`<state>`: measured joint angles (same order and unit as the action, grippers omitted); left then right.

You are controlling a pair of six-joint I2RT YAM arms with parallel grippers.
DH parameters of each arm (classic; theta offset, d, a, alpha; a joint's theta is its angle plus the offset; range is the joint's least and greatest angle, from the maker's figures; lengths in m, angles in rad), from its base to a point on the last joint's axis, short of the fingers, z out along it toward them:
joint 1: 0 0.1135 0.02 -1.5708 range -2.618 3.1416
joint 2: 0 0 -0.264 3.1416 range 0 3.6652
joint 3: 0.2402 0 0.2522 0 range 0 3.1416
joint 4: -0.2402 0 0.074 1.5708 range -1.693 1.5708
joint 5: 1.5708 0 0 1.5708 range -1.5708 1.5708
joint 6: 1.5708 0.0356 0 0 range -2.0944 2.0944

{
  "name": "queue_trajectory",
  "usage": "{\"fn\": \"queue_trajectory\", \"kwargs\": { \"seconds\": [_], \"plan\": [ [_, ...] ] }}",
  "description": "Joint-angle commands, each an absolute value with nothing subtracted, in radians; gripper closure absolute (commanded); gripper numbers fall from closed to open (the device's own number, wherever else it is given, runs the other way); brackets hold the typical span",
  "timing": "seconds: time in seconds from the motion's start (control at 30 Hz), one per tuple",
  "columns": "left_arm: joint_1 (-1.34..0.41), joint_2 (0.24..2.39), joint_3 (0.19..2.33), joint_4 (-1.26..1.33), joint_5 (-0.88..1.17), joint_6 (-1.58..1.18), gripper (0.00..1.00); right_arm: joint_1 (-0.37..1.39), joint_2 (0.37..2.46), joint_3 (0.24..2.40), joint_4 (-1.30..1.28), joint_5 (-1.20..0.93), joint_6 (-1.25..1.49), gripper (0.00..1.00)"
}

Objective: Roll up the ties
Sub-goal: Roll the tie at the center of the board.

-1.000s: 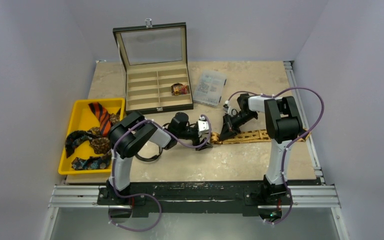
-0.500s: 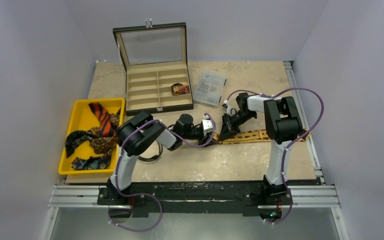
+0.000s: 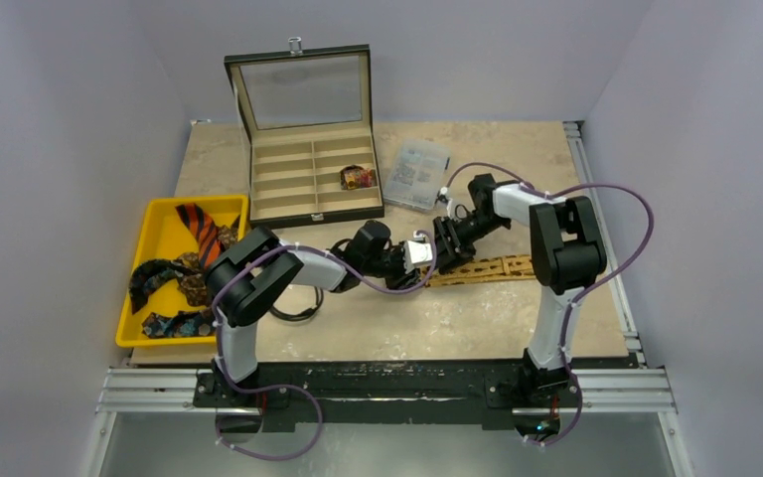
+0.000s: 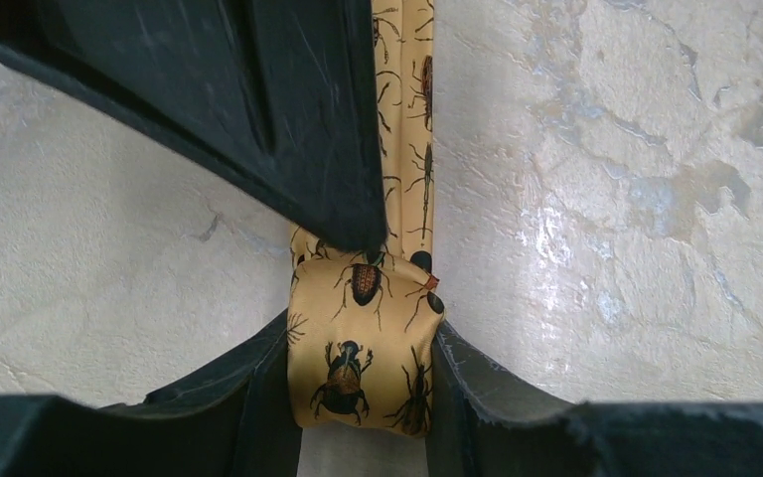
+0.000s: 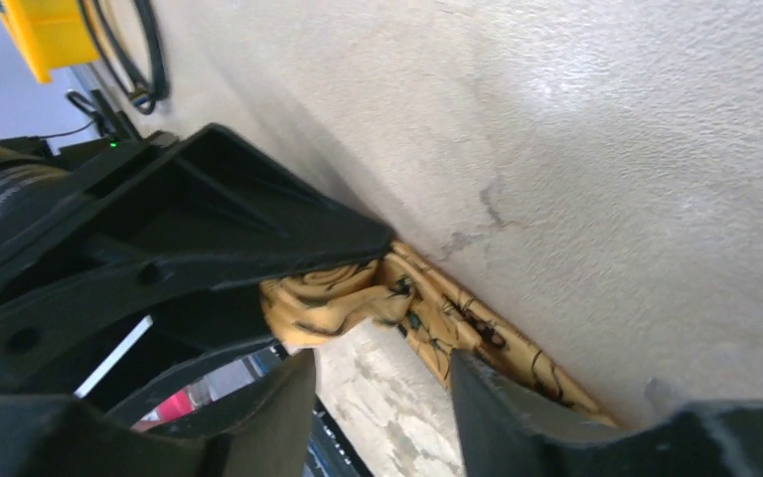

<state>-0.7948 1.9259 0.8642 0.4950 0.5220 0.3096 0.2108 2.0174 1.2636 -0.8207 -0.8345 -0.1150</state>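
Left gripper (image 4: 361, 348) clamped the beetle-print tie (image 4: 363, 283) by its rolled end so the coil could not unwind; right gripper (image 5: 382, 383) stood parted, empty.

left gripper (image 4: 363, 393) and right gripper (image 3: 447, 242) crowd the rolled end of the tie (image 3: 487, 268); nearer table (image 3: 437, 323) lies free.

From above, the tie's (image 3: 492, 268) rolled end is hidden where the left gripper (image 3: 426, 261) and right gripper (image 3: 445, 242) meet. Its far end disappears behind the right arm (image 3: 561, 248). In the left wrist view the tie runs off the top edge, partly covered by the right gripper's finger (image 4: 258, 99). In the right wrist view the tray (image 5: 45, 35) and cable (image 5: 146, 55) are cropped at the top. The bundle (image 3: 359, 177) in the box (image 3: 313, 216) is too small to identify.
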Motion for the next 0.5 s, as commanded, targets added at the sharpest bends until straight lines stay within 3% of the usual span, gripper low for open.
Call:
{"fn": "queue_trajectory", "kwargs": {
  "seconds": [0.0,0.1,0.27,0.4,0.47],
  "plan": [
    [-0.788,1.943,0.883,0.199,0.455,0.369,0.94,0.200,1.917,1.248,-0.806,-0.908,-0.154,0.43],
    [-0.788,1.952,0.915,0.162,0.438,0.353,0.94,0.224,1.898,1.223,-0.737,-0.962,-0.070,0.39],
    [-0.791,1.956,0.945,0.122,0.415,0.345,0.92,0.265,1.922,1.198,-0.678,-0.964,-0.012,0.46],
    [-0.790,1.967,0.964,0.093,0.407,0.334,0.91,0.274,1.963,1.201,-0.661,-0.938,-0.008,0.54],
    [-0.792,1.967,0.968,0.089,0.405,0.327,0.91,0.274,1.982,1.218,-0.663,-0.923,-0.016,0.67]
  ]
}}
